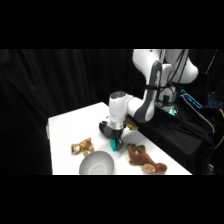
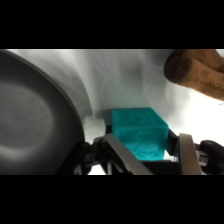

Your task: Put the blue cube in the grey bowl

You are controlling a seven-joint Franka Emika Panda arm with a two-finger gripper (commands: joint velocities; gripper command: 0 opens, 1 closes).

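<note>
Claw (image 2: 145,152) closing on blue cube (image 2: 139,134); cube seated btwn the two fingers (image 2: 186,155), one flank facing each. In side view, claw (image 1: 115,145) around cube (image 1: 114,146) on white tabletop (image 1: 70,125), beside rim of grey bowl (image 1: 96,163). In wrist view, bowl wall (image 2: 35,120) near cube's left; brown plush toy (image 2: 197,72) upper right, apart.

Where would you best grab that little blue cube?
By its two flat opposite sides, coming down from above. The blue cube sits between the gripper fingers that way. The grey bowl crowds one side, so a top approach looks safest.
</note>
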